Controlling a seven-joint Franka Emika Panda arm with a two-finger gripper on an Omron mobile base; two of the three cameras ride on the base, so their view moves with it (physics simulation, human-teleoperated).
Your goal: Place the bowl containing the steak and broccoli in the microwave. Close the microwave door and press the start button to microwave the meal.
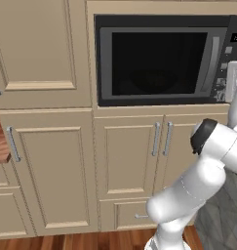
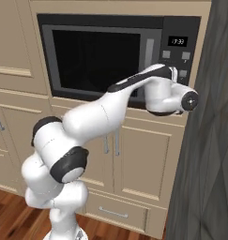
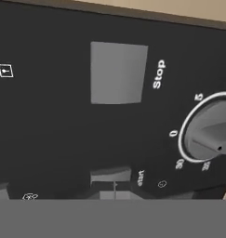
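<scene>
Pressed together into one blunt tip, the gripper (image 3: pixel 114 188) holds nothing and sits right at the start button (image 3: pixel 110 175) on the microwave (image 1: pixel 164 61), presumably so the joined fingers can push like a single fingertip; the microwave door (image 1: pixel 156 62) is shut flat in its frame, its dark glass too murky to show the bowl, which I judge is inside. On the panel, the grey stop button (image 3: pixel 118 73) lies further from the fingers, with the round dial (image 3: pixel 212 135) off to one side; pressing start looks like the only step left.
</scene>
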